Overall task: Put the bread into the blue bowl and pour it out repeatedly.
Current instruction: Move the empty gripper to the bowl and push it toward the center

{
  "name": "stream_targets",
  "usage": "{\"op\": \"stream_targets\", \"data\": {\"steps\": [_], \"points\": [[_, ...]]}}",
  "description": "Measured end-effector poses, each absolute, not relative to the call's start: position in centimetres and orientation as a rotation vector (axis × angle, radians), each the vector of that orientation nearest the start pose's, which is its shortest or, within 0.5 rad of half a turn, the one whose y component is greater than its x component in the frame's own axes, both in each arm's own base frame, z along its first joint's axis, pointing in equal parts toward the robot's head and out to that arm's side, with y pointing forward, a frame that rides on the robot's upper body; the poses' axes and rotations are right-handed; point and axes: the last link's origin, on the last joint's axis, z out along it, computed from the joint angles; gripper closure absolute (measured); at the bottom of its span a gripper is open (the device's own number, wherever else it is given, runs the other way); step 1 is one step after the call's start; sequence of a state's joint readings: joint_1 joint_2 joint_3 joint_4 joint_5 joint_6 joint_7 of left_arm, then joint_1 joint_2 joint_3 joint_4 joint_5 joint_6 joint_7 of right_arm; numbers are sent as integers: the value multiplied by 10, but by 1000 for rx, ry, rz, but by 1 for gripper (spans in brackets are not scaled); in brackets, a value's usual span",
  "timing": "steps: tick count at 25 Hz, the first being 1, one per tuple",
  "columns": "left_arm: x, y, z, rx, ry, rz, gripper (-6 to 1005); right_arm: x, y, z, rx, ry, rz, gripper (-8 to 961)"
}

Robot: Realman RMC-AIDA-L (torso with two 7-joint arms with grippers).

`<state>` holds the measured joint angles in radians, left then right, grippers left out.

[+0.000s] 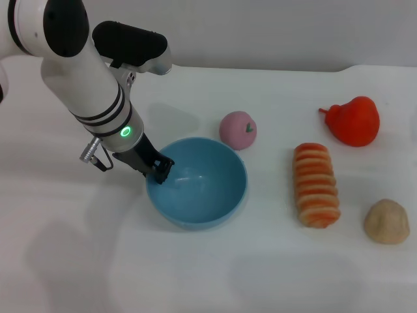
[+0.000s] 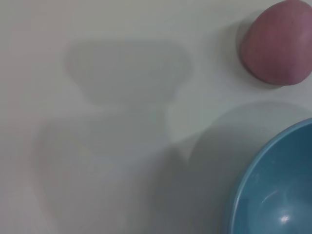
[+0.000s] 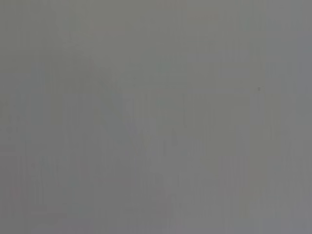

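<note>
The blue bowl (image 1: pixel 203 186) stands empty on the white table, left of centre. My left gripper (image 1: pixel 160 172) is at the bowl's left rim, with its dark fingers closing over the rim. The bread (image 1: pixel 316 184), striped orange and cream, lies on the table to the right of the bowl, apart from it, ridged side up. The left wrist view shows part of the bowl (image 2: pixel 278 195) and bare table. My right gripper is out of view; its wrist view shows only plain grey.
A pink round toy fruit (image 1: pixel 238 130) sits just behind the bowl and also shows in the left wrist view (image 2: pixel 278 41). A red toy fruit (image 1: pixel 355 120) is at the back right. A small round tan lump (image 1: pixel 386 222) lies right of the bread.
</note>
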<state>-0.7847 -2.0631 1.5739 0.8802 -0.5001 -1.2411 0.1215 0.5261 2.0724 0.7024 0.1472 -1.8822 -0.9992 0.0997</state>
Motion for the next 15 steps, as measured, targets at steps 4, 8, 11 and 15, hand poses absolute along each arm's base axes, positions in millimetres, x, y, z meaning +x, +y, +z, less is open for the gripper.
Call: {"op": "stream_targets", "data": {"steps": [4,8,11,15], "points": [[-212,382,-59,-2237,-1330,584,837,342,359,-4,-1448,710,600,464],[-213,382,-59,-2235,-1335,582,835,343,358,-4,-1447,711,598,465],[-213,382,-59,-2246,-1324,584,904,344,358,-4,-1445,712,594,465],[-210,383,-60,-2262,-1299,587,981,345,357,-3,-1442,712,591,463]]}}
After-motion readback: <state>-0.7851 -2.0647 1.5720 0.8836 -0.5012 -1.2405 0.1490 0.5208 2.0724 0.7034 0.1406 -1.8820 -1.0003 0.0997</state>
